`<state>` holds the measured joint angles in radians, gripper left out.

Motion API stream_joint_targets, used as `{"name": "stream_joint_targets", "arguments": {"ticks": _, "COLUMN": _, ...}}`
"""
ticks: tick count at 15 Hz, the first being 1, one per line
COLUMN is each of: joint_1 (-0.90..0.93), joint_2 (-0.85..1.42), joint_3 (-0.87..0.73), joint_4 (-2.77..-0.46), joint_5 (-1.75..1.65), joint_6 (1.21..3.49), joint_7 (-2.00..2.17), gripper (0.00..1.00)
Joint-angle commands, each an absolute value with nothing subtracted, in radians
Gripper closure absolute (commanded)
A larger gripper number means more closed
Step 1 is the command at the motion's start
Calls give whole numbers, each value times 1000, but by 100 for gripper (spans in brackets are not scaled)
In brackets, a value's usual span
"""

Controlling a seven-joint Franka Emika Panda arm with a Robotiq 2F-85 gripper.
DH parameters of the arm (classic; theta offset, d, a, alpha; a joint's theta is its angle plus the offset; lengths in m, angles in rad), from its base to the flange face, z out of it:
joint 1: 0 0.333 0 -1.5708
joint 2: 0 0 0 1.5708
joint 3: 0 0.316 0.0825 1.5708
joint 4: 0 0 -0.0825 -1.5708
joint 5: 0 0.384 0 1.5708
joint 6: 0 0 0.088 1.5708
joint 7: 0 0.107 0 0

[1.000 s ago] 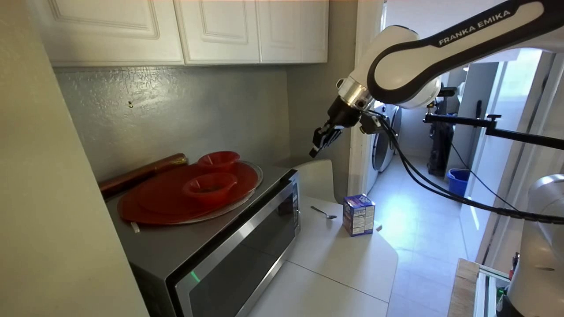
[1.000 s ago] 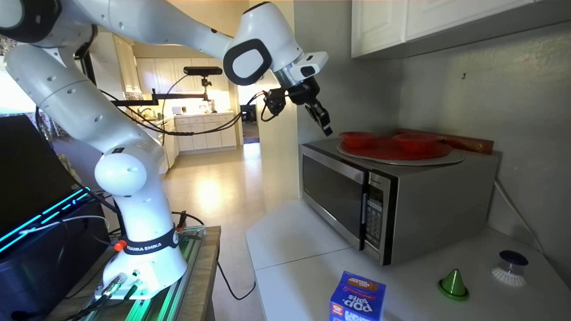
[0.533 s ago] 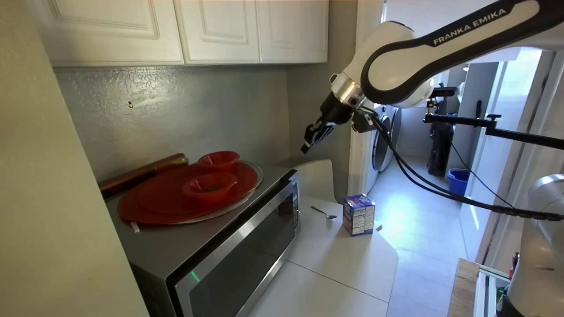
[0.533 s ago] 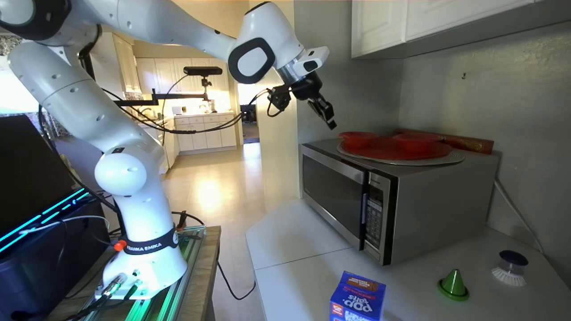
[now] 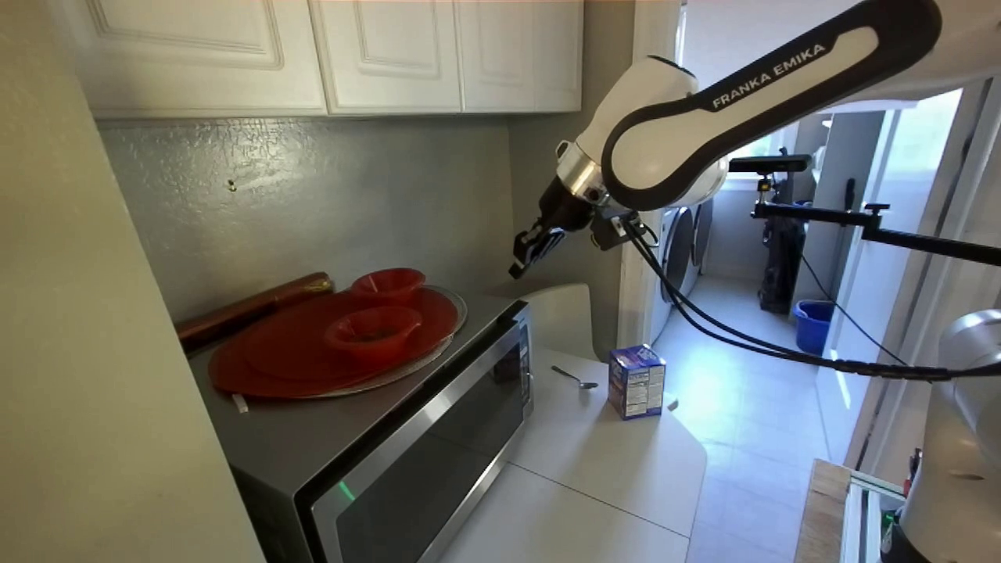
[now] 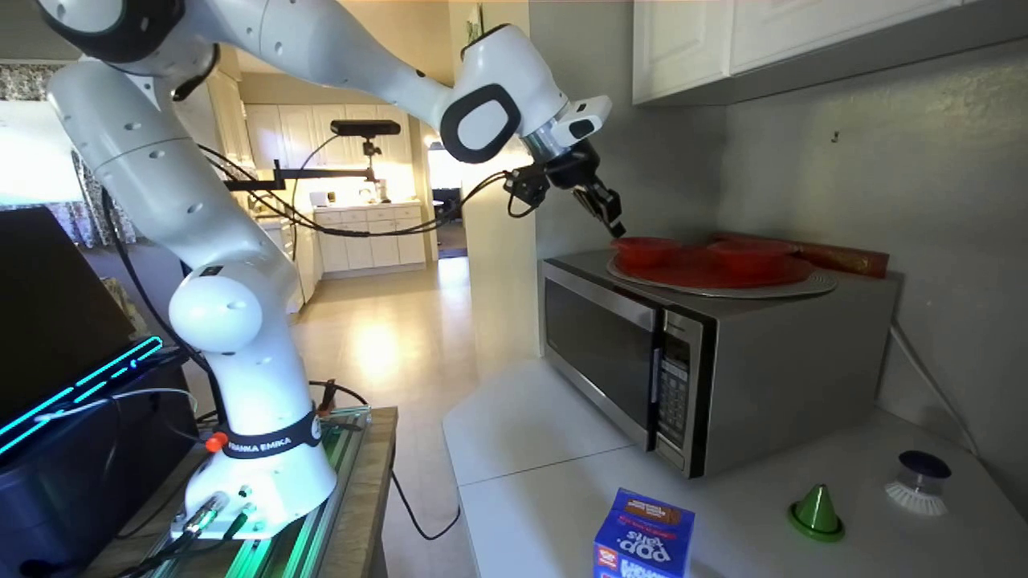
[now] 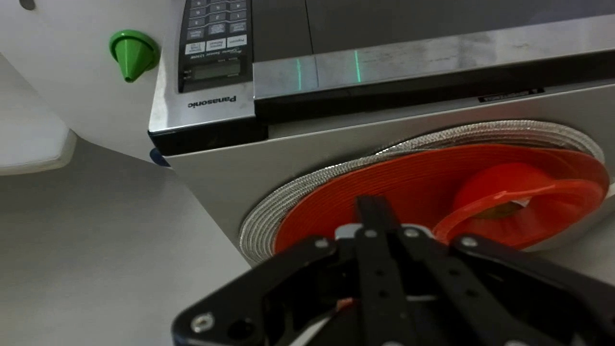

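Closest: black gripper (image 7: 370, 204), fingers pressed together, nothing between. Hovering clear of everything, angled down toward the microwave's top.

Below: flared red bowl (image 7: 547, 206), on a red mat (image 7: 408, 182), toward the front edge of the microwave's top. Looks like thin, glossy plastic: probably light, a little springy in the side, smooth enough to slip, unlikely to shatter. Brownish patch in the bottom, too small to make out. Best hold, by judgement: the rim, one finger inside, one outside, pinching straight across. Liable to skid on the mat or tip under a sideways push.

Nearer the back edge: second red bowl (image 5: 389, 287), likely much the same in handling. Under both: silver woven mat (image 7: 519, 132), border showing past the red. Along the back edge: reddish roll (image 6: 843, 258). Beneath all: microwave (image 6: 803, 377), on a white worktop (image 6: 530, 425).

Farther: blue box (image 6: 642, 530) near the worktop's robot-side edge; spoon (image 5: 575, 378) between box and microwave corner. Past the control-panel side: green cone (image 6: 817, 514), then scrub brush (image 6: 919, 482) toward the wall edge. Farthest: blue bucket (image 5: 813, 324), on the floor.
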<state>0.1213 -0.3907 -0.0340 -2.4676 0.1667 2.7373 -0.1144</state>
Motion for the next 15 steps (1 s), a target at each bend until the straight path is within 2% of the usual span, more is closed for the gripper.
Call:
{"name": "stream_joint_targets", "arguments": {"ticks": 1, "joint_1": 74, "joint_2": -330, "joint_3": 2, "joint_4": -2430, "joint_5": 104, "joint_6": 2745, "joint_7": -62, "gripper": 100}}
{"name": "stream_joint_targets", "arguments": {"ticks": 15, "joint_1": 34, "joint_2": -178, "joint_3": 49, "joint_4": -2359, "joint_5": 11, "joint_6": 2772, "joint_7": 24, "gripper": 100}}
